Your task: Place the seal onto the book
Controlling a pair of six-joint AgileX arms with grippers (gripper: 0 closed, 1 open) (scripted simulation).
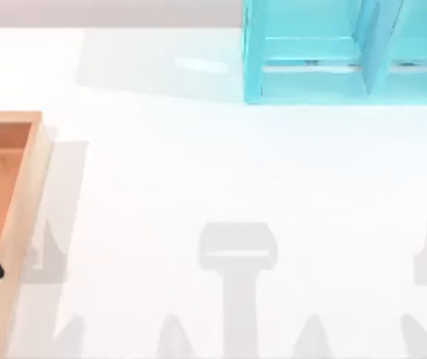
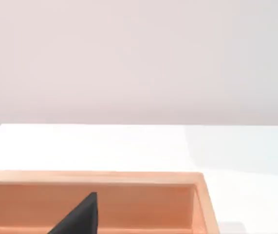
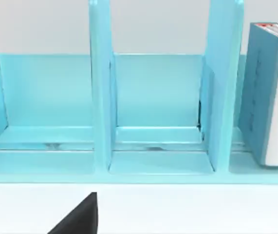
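Right gripper's black fingertip [image 3: 80,217], can't tell if it's parted or closed, faces the light-blue shelf unit [image 3: 102,97] where the thick teal book [image 3: 268,92] stands upright, so the right arm looks nearer.

Bright, even light washes the white surface [image 1: 273,172], with pale grey shadows of the arms spread along its near edge in the top view. A faint sheen lies beside the light-blue shelf unit [image 1: 310,67]. The wooden tray [image 1: 19,194] casts a soft shadow rightward. All views look slightly soft.
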